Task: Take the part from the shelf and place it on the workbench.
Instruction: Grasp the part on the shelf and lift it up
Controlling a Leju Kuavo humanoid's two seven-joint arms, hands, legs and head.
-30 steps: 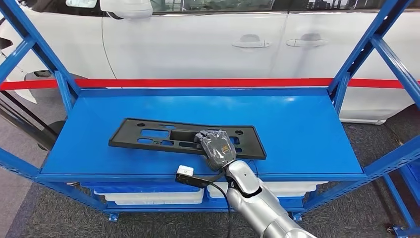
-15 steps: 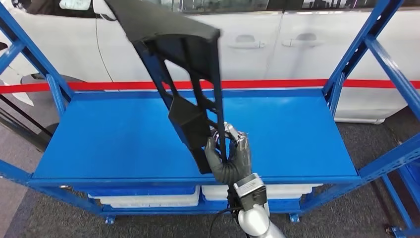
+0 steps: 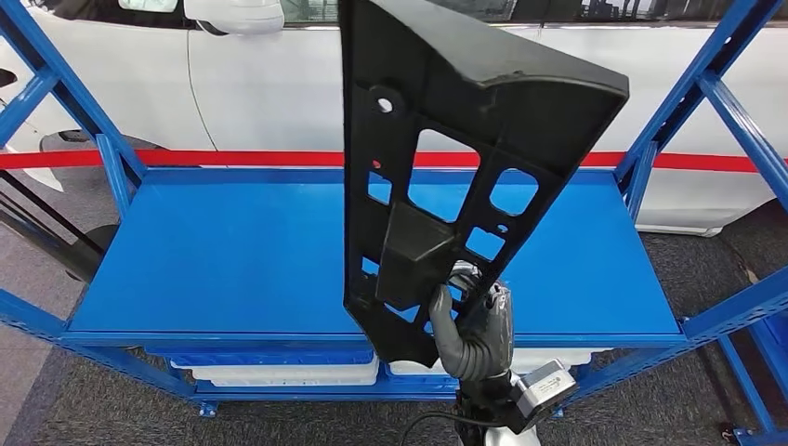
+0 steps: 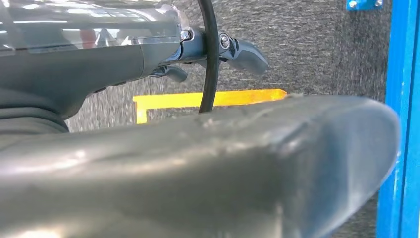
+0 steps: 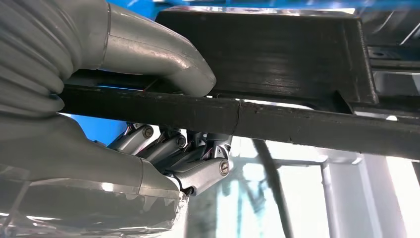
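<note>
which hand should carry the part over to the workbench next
The right hand. It already grips the black part near its lower end, thumb on one side and fingers on the other, lifted off the blue shelf. The left hand hangs low over the carpet, holding nothing.

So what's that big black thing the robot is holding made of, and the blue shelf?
The black part looks like moulded plastic: matte, with cut-out windows and thin ribs. The right hand grips its lower end. The blue shelf looks like painted metal, smooth and slightly glossy.

no readable text, no labels except a white one on the device at the right wrist, no brand marks, no numbers on any surface
</note>
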